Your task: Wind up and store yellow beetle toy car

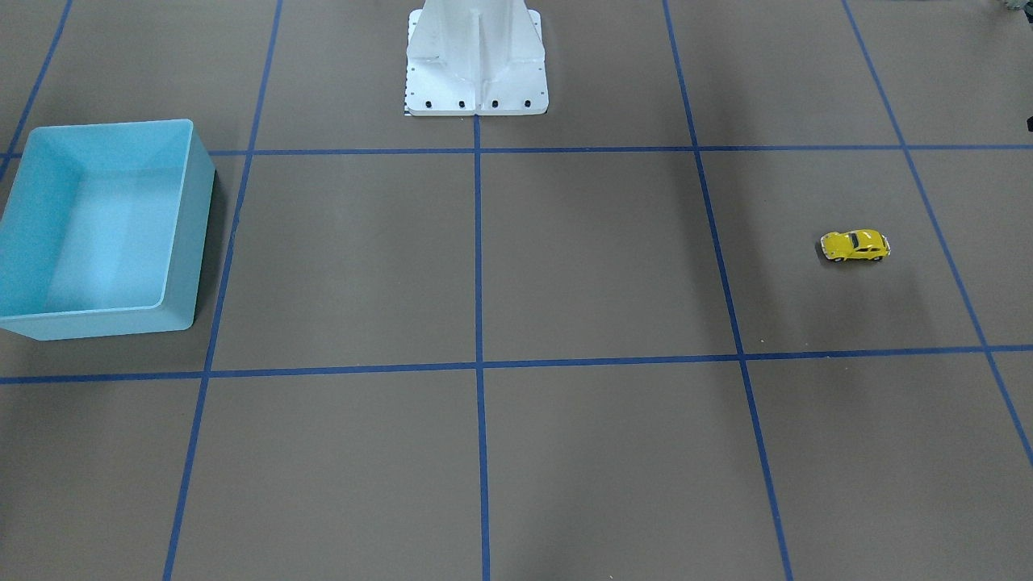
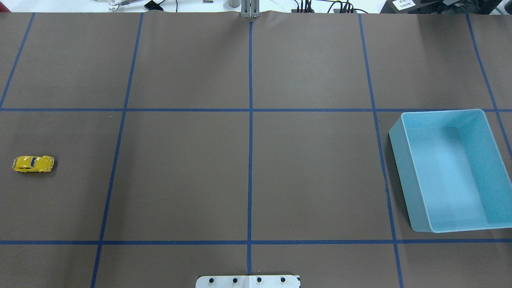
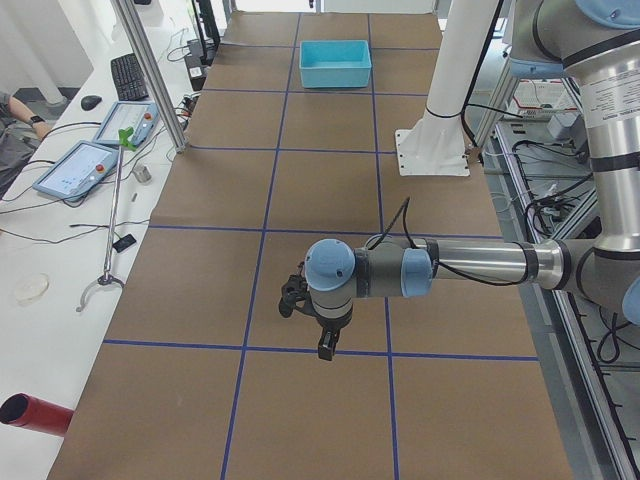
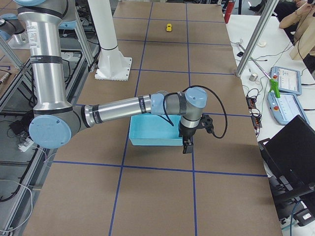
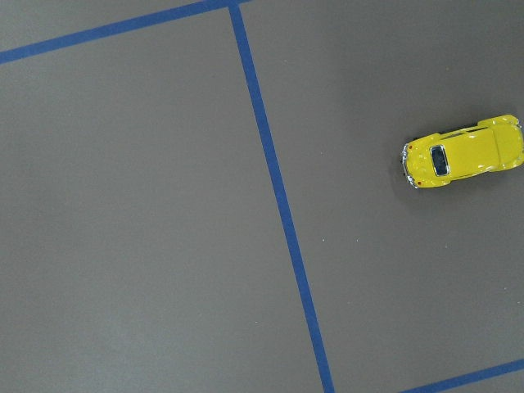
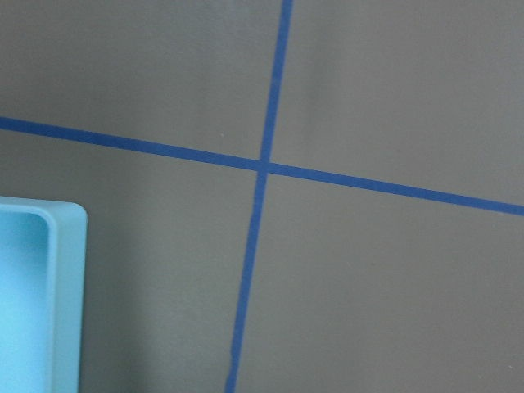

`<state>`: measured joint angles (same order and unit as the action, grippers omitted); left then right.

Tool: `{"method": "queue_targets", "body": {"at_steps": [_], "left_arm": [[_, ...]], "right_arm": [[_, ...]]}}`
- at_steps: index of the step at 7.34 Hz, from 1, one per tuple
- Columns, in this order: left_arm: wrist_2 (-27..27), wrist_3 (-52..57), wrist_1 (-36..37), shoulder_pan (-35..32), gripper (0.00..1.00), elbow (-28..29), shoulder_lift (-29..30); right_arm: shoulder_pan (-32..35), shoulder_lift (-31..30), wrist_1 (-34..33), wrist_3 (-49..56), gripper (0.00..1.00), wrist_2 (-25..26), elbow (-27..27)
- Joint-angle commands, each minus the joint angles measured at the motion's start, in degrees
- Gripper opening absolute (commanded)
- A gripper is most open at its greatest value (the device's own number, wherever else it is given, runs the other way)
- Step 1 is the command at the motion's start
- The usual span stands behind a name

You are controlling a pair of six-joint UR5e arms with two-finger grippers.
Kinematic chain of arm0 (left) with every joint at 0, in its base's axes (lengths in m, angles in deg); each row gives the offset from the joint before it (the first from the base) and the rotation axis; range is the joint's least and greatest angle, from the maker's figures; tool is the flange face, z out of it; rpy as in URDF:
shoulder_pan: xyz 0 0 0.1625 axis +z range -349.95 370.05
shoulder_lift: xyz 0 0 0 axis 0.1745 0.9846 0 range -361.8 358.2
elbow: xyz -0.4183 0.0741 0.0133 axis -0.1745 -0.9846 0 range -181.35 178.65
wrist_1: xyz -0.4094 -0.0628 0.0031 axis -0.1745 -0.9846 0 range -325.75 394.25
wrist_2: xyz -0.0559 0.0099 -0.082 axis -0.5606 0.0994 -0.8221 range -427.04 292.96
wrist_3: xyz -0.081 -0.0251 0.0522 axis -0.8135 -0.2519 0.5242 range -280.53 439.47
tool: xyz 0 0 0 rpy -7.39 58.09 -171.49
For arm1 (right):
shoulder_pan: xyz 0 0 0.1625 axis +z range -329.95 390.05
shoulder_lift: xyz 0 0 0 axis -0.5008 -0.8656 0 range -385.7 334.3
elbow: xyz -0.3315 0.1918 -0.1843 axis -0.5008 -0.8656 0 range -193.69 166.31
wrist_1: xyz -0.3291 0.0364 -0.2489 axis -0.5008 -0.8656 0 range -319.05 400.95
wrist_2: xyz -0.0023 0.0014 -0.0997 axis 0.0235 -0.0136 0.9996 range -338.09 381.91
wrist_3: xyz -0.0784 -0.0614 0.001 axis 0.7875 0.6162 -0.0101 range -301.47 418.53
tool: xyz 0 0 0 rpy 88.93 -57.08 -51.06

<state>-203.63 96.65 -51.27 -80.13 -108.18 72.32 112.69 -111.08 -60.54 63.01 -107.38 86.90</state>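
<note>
The yellow beetle toy car (image 2: 33,164) stands on its wheels on the brown table at my far left. It also shows in the front view (image 1: 855,245), the left wrist view (image 5: 463,152) and, far off, the right side view (image 4: 169,27). My left gripper (image 3: 323,346) hangs above the table near the car and shows only in the left side view, so I cannot tell if it is open or shut. My right gripper (image 4: 186,146) hangs by the light-blue bin (image 2: 404,176) and shows only in the right side view; its state is also unclear.
The empty bin (image 1: 181,242) sits at my far right; its corner shows in the right wrist view (image 6: 70,295). The white robot base (image 1: 476,89) stands mid-table on my side. Blue tape lines grid the mat. Operators' tablets and cables lie past the far edge.
</note>
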Motion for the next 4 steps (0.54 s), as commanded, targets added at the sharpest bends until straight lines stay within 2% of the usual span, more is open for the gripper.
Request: {"method": "queue_targets", "body": {"at_steps": [1, 4], "left_arm": [[0.0, 0.0, 0.0, 0.0, 1.00, 0.1, 0.1], [0.0, 0.0, 0.0, -0.1, 1.00, 0.1, 0.4]], "right_arm": [[-0.6, 1.3, 0.1, -0.1, 1.00, -4.2, 1.5], [-0.6, 1.5, 0.1, 1.0, 1.00, -3.4, 1.1]]}}
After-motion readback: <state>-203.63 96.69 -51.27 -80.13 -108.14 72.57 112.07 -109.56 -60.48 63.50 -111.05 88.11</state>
